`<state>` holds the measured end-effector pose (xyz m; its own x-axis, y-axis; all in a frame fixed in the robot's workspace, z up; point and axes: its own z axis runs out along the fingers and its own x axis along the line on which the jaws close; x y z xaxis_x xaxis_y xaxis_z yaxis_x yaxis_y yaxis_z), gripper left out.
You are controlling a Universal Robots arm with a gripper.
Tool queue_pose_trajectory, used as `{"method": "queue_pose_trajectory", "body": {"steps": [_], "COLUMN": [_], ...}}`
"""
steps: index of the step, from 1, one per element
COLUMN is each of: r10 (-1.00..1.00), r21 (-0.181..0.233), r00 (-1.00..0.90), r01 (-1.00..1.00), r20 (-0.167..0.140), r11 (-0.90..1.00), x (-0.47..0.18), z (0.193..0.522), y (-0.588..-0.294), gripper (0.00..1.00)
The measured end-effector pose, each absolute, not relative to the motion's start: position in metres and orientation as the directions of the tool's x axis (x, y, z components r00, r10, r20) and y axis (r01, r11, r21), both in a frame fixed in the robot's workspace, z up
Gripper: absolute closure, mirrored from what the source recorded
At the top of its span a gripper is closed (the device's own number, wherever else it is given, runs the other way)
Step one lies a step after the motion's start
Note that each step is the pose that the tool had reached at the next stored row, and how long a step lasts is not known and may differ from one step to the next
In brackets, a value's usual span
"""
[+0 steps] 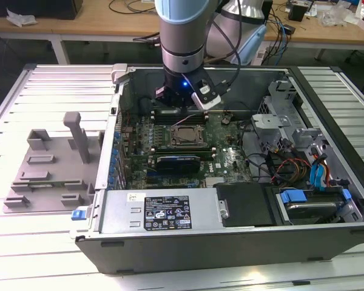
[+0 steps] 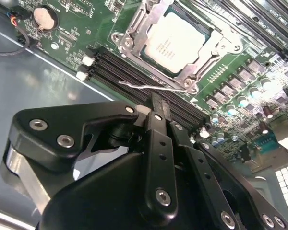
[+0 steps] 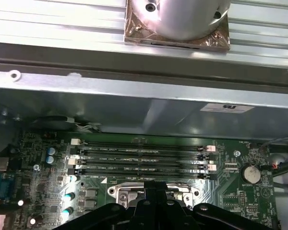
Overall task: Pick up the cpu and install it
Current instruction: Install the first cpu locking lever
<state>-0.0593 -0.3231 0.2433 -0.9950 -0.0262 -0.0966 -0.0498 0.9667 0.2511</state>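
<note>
Silver-topped cpu (image 2: 175,42), seated in its socket frame (image 2: 134,28) on the motherboard (image 2: 240,91): light, stiff, smooth, fragile underneath, best held by opposite edges; fingers (image 2: 159,112) together, empty, just beside.

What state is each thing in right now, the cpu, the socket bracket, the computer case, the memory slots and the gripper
cpu: seated in the socket, silver top showing.
socket bracket: folded down around the cpu.
computer case: side panel off, lying with the motherboard exposed.
memory slots: empty, no modules fitted.
gripper: fingers shut, holding nothing, above the board beside the socket.
</note>
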Motion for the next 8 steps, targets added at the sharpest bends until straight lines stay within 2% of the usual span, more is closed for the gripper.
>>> {"method": "queue_pose_trajectory", "body": {"steps": [8], "r10": [-0.024], "r21": [0.251], "r00": [-0.995], "r01": [-0.048], "r20": [-0.097], "r11": [0.967], "x": [-0.0514], "z": [0.241], "y": [-0.3226], "gripper": [0.89]}}
